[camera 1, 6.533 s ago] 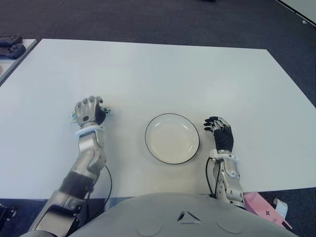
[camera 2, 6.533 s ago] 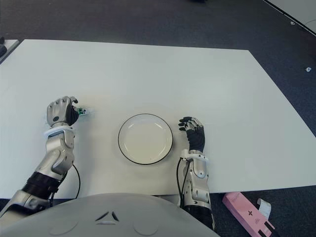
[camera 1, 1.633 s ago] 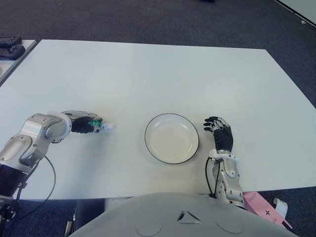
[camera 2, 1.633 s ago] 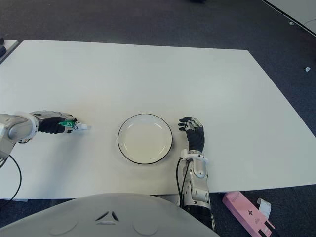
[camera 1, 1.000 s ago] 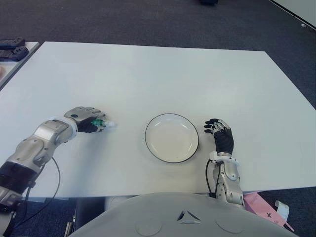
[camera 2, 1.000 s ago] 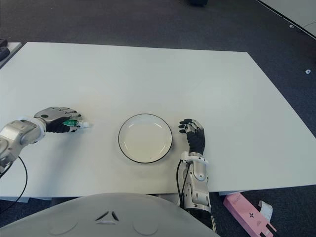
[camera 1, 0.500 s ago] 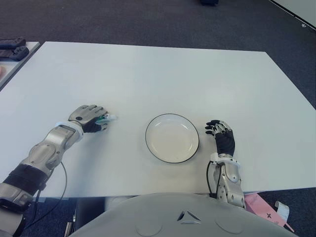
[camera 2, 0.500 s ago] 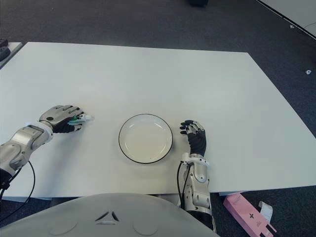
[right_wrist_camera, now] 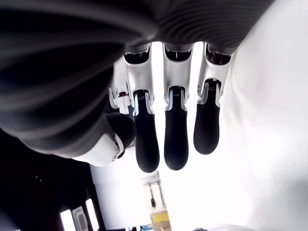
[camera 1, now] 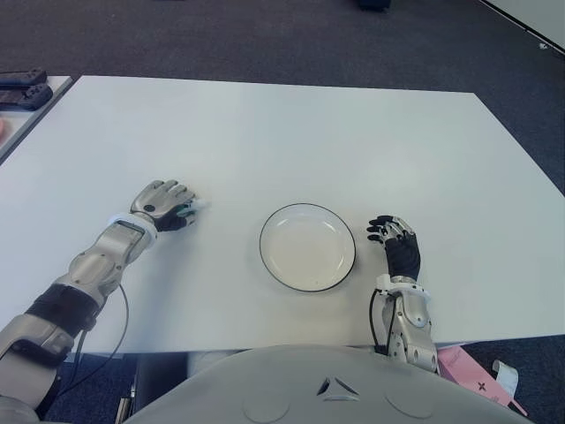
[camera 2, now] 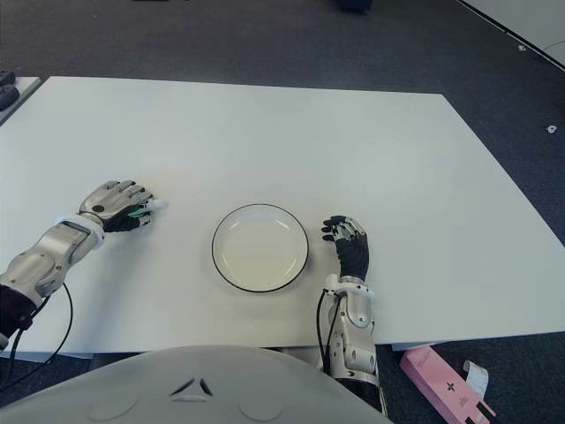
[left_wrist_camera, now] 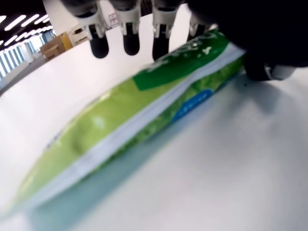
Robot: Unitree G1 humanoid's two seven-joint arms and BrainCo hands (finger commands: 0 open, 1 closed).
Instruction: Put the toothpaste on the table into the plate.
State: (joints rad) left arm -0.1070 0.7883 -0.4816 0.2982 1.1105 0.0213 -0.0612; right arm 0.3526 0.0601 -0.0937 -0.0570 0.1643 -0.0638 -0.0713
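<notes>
One tube (left_wrist_camera: 139,115) lay on the table (camera 1: 291,132) under the left hand (camera 1: 163,203), whose fingers (left_wrist_camera: 130,41) arched over it without gripping; a loose closure could let it slip short of the plate (camera 1: 307,247). Right hand (camera 1: 402,254) hung relaxed beside the plate

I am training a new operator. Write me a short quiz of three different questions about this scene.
1. True or false: the toothpaste already lies in the plate.
2. Which hand covers the toothpaste?
A. left hand
B. right hand
3. Fill in: the plate holds ____.

Key:
1. False; it lies on the table, to the robot's left of the plate.
2. A; its fingers arch over the tube.
3. Nothing.
</notes>
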